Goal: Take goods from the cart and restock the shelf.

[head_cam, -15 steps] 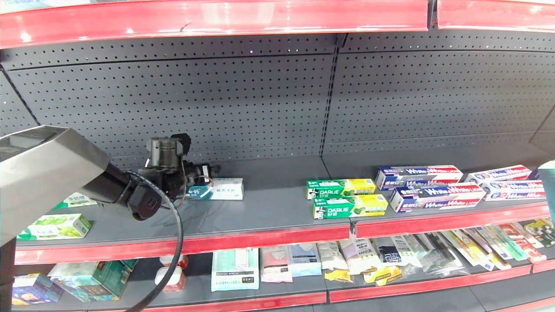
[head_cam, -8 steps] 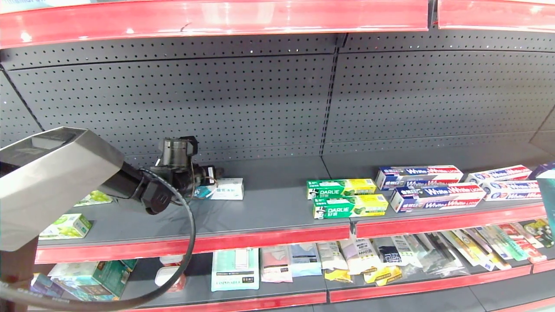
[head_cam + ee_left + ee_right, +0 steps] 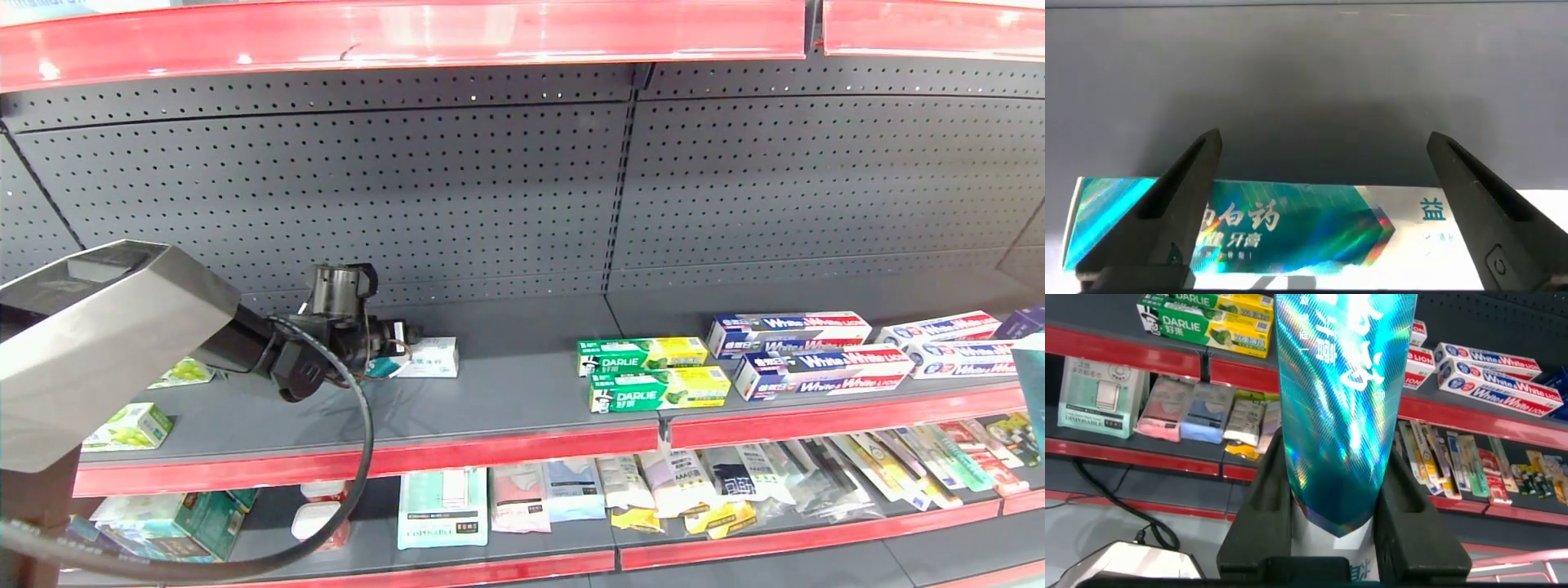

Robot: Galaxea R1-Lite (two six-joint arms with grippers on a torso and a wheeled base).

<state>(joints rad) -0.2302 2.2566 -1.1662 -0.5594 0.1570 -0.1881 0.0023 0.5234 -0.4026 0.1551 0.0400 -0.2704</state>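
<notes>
While R gripper (image 3: 1337,461) clamps teal box (image 3: 1339,376), L gripper (image 3: 1324,139) wide open astride carton (image 3: 1290,233).

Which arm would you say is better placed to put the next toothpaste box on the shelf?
Right: the right end effector grips a shiny teal toothpaste box; the left end effector is open, empty, over the shelved box.

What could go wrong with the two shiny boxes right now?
1. The left tool is open over the teal-and-white cardboard box lying on the grey metal shelf. Backing out crooked, a finger might snag it and push it askew.
2. The right tool is shut on just one end of the long shiny teal box, so most of it sticks out. It might wobble, slip, or bump the red shelf edge.
</notes>
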